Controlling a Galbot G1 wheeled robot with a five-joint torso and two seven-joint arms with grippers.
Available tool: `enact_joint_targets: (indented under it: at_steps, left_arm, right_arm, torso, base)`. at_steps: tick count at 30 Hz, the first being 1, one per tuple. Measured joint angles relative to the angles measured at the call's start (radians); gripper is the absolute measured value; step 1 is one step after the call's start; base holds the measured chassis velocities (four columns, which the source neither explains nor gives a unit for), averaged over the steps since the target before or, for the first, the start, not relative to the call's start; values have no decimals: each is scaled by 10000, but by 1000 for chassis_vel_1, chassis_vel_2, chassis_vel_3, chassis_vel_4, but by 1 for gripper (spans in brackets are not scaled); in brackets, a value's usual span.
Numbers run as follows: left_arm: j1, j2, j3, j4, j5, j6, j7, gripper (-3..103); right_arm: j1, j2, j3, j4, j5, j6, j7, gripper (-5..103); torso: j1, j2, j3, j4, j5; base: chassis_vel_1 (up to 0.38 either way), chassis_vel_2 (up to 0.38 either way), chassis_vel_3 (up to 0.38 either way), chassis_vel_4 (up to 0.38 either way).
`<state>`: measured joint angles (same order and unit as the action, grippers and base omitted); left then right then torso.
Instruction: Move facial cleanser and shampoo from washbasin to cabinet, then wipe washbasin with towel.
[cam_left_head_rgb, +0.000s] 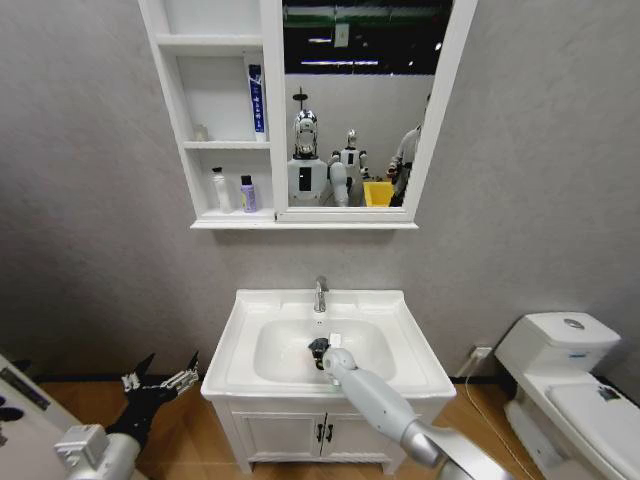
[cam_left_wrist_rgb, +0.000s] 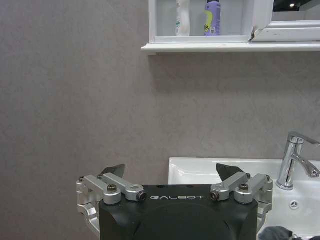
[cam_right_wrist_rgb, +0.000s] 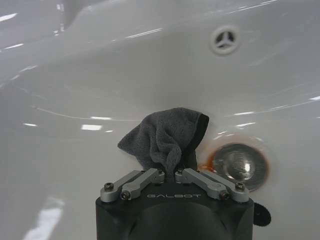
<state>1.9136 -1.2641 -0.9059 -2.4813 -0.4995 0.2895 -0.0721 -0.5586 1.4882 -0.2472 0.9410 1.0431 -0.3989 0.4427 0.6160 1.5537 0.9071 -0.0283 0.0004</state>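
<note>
Dark grey towel (cam_right_wrist_rgb: 167, 137) pinched in my right end effector (cam_right_wrist_rgb: 170, 172) inside white ceramic washbasin (cam_left_head_rgb: 240, 340), beside chrome drain (cam_right_wrist_rgb: 240, 165); left end effector (cam_left_head_rgb: 160, 380) wide, idle.

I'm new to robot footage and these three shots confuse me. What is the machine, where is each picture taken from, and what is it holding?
It is a wheeled robot with two arms. The wide picture comes from its head, looking down at the washbasin and up at the cabinet, where two bottles stand on the lowest shelf. The other two pictures come from cameras on each wrist. The right gripper is down in the bowl, shut on the dark towel beside the drain. The left gripper hangs open and empty, left of the basin.
</note>
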Motion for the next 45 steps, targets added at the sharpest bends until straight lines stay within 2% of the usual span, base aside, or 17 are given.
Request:
enact_joint_targets:
  at_steps: [5, 8, 10, 12, 16, 21, 27, 30, 33, 34, 35, 36, 40, 41, 43, 44, 45]
  left_arm:
    - [0, 0, 0, 0, 0, 1, 0, 100]
    - [0, 0, 0, 0, 0, 1, -1, 100]
    - [0, 0, 0, 0, 0, 1, 0, 100]
    - [0, 0, 0, 0, 0, 1, 0, 100]
    - [0, 0, 0, 0, 0, 0, 0, 100]
    - [0, 1, 0, 0, 0, 0, 0, 100]
    - [0, 1, 0, 0, 0, 0, 0, 100]
    - [0, 0, -1, 0, 0, 0, 0, 100]
    - [0, 0, -1, 0, 0, 0, 0, 100]
    - [0, 0, -1, 0, 0, 0, -2, 100]
    - [0, 0, -1, 0, 0, 0, -2, 100]
    - [0, 1, 0, 0, 0, 0, 0, 100]
    - [0, 1, 0, 0, 0, 0, 1, 100]
    - [0, 1, 0, 0, 0, 0, 1, 100]
    - [0, 1, -1, 0, 0, 0, 0, 100]
    - [0, 1, -1, 0, 0, 0, 0, 100]
    - [0, 1, 0, 0, 0, 0, 0, 100]
  right_arm:
    - [-73, 84, 249, 18, -110, 7, 67, 3]
    - [-280, -235, 588, 100, -680, -77, 254, 3]
    - [-553, -699, 1136, 199, -1773, -41, 52, 3]
    - [-702, -1016, 1373, 311, -2175, 52, -121, 3]
    - [-867, -1480, 1497, 606, -1984, 93, -438, 3]
    - [-620, -962, 1298, 325, -1371, -58, -480, 3]
    - [-311, 561, 1000, -289, -1063, -88, -507, 3]
    - [-396, 682, 1101, -215, -1081, -91, -486, 3]
    - [-575, 145, 1191, 85, -1089, -91, -479, 3]
    - [-709, -320, 1296, 285, -1094, -90, -480, 3]
    - [-709, -320, 1296, 285, -1094, -90, -480, 3]
    - [-926, -866, 1460, 595, -1081, -104, -497, 3]
    - [-1660, -2152, 2006, 1803, -1235, -122, -541, 3]
    - [-1660, -2152, 2006, 1803, -1235, -122, -541, 3]
    - [-2322, -2986, 2610, 2916, -1748, -60, -626, 3]
    - [-2322, -2986, 2610, 2916, -1748, -60, -626, 3]
    - [-2679, -3422, 2963, 3523, -2030, 192, -664, 3]
  torso:
    - [0, 0, -2, 4, -1]
    - [-1, 1, -4, -3, -1]
    - [-2, 2, -4, -9, 0]
    - [-2, 2, -4, -12, -2]
    - [-3, 2, -5, -12, -4]
    - [-3, 2, -5, -10, -6]
    - [-3, 3, -4, -2, -4]
    - [-3, 3, -5, 3, -3]
    - [-3, 3, -5, 4, 0]
    - [-4, 3, -5, -8, -5]
    - [-4, 3, -5, -8, -5]
    - [-3, 3, -5, -15, -4]
    - [-3, 3, -5, -9, -1]
    - [-3, 3, -5, -9, -1]
    - [-2, 2, -4, -5, 3]
    - [-2, 2, -4, -5, 3]
    - [-3, 3, -5, -10, -3]
  base:
    - [0, 0, 0, 0]
    - [0, 0, 0, 0]
    - [0, 0, 0, 0]
    - [0, 0, 0, 0]
    - [0, 0, 0, 0]
    - [0, 0, 0, 0]
    - [0, 0, 0, 0]
    - [0, 0, 0, 0]
    - [0, 0, 0, 0]
    - [0, 0, 0, 0]
    - [0, 0, 0, 0]
    - [0, 0, 0, 0]
    - [0, 0, 0, 0]
    - [0, 0, 0, 0]
    - [0, 0, 0, 0]
    - [0, 0, 0, 0]
    - [0, 0, 0, 0]
